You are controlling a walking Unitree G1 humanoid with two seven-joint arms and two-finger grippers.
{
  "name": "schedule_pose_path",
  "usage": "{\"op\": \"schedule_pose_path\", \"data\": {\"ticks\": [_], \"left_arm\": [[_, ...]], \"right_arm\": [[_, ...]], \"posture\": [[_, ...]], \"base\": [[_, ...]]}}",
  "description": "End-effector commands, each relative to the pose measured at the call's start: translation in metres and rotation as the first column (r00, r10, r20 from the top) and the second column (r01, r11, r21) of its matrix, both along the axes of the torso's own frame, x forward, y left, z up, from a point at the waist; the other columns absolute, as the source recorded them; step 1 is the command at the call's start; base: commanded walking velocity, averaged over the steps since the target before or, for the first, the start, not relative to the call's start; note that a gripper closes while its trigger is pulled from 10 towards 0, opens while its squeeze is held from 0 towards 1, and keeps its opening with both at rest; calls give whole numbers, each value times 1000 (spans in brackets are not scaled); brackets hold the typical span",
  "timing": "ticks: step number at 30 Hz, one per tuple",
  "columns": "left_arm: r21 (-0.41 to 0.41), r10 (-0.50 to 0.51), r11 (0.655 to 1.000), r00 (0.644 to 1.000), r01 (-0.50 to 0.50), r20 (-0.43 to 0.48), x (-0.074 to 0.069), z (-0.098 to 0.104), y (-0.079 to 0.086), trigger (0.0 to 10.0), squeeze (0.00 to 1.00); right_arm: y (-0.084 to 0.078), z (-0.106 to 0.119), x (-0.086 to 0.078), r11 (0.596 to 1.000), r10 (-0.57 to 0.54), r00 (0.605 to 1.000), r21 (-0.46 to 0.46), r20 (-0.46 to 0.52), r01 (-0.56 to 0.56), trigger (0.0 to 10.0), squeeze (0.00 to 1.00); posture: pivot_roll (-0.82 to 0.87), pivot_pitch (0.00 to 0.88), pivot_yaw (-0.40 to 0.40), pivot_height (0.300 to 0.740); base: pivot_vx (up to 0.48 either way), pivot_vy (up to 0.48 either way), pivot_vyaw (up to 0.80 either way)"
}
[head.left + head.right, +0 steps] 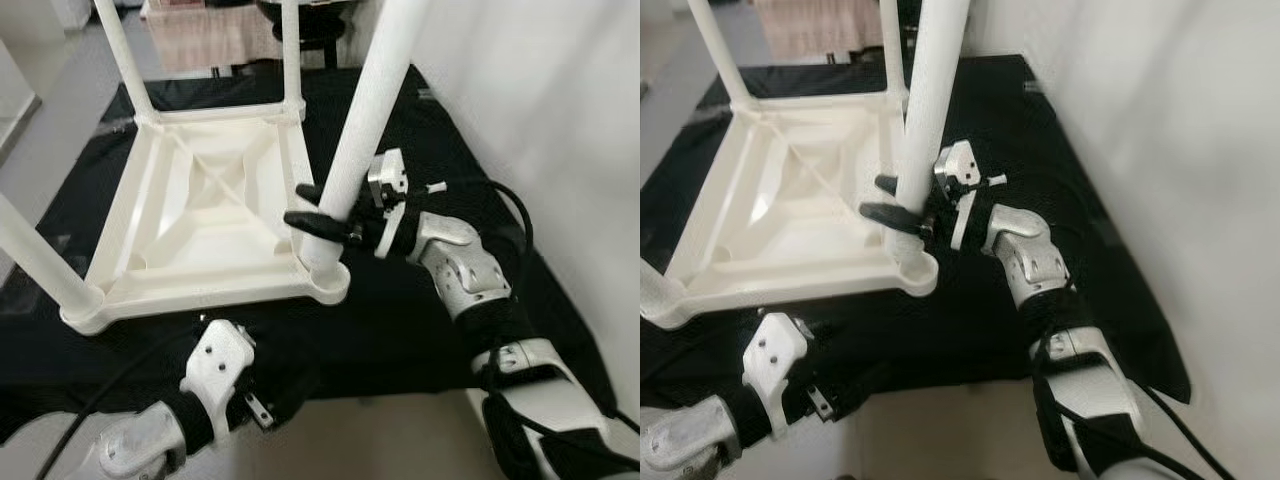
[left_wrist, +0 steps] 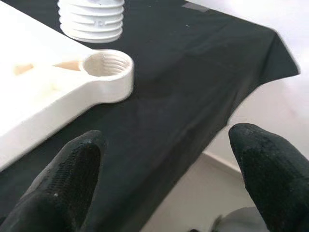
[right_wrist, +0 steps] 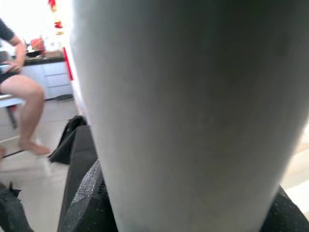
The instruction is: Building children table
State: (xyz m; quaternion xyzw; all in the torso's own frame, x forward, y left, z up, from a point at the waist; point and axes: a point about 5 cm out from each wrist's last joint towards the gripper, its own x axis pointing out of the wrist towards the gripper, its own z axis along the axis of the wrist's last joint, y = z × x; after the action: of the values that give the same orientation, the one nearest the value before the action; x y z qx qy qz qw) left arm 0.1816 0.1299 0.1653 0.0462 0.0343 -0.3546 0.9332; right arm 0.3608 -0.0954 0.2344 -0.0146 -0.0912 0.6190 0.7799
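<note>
gripping, right arm: right gripper (image 1: 318, 222) has its two long black fingers clenched around the lower part of the white plastic cylindrical table leg (image 1: 362, 120), one finger on each side of it, just above the near-right corner socket (image 1: 328, 278).
leg position: the held leg stands over that corner socket and tilts up and away toward the white wall (image 1: 540, 90). its threaded end (image 2: 91, 19) hangs just above the open socket in the left wrist view, apart from it; whether the threads have engaged, cannot tell.
right wrist view: the leg's white shaft sits right up against the camera, between the black fingers (image 3: 82, 203). a seated person (image 3: 19, 92) is in the background on a pale tiled floor.
tabletop: upside-down white plastic children's tabletop (image 1: 215, 215), ribbed underside up, lying on a black cloth (image 1: 400, 330) spread over a raised table.
other legs: three more white legs stand in the remaining corners: far-left leg (image 1: 122, 50), far-right leg (image 1: 290, 50), near-left leg (image 1: 40, 262).
left arm: left gripper (image 2: 164, 179) is low at the near edge of the black cloth, just beside the tabletop's front rim. its fingers are spread wide with nothing between them, black cloth visible in the gap.
relation to left gripper: the socket and the leg's threaded end lie ahead of the spread fingers, near but not touching.
</note>
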Motion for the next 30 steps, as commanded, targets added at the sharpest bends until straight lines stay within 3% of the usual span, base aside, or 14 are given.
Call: {"op": "schedule_pose_path", "data": {"ticks": [1,6,8,12,19,30], "left_arm": [[-36,-8,999,1000,9,13,-9,1,-3,10000,0],[-42,30,999,998,-28,61,-21,7,-3,10000,0],[-42,30,999,998,-28,61,-21,7,-3,10000,0],[37,89,995,985,-95,150,-30,10,-2,10000,0],[95,112,986,973,-133,200,-39,11,-1,10000,0],[132,173,969,956,-208,237,-46,10,2,10000,0]], "right_arm": [[3,3,-2,995,97,995,-2,2,-97,10000,0],[4,2,-7,975,222,975,-24,-19,-223,10000,0],[4,2,-7,975,222,975,-24,-19,-223,10000,0],[1,3,-9,948,313,950,-46,-15,-314,10000,0],[2,5,-8,932,357,934,-74,2,-356,10000,0],[29,9,-8,912,393,916,-159,78,-378,10000,0]], "posture": [[126,272,-7,740],[126,300,6,740],[126,300,6,740],[132,324,13,740],[144,330,21,740],[146,334,9,740]], "base": [[0,0,0],[0,0,0],[0,0,0],[0,0,0],[0,0,0],[0,0,0]]}}
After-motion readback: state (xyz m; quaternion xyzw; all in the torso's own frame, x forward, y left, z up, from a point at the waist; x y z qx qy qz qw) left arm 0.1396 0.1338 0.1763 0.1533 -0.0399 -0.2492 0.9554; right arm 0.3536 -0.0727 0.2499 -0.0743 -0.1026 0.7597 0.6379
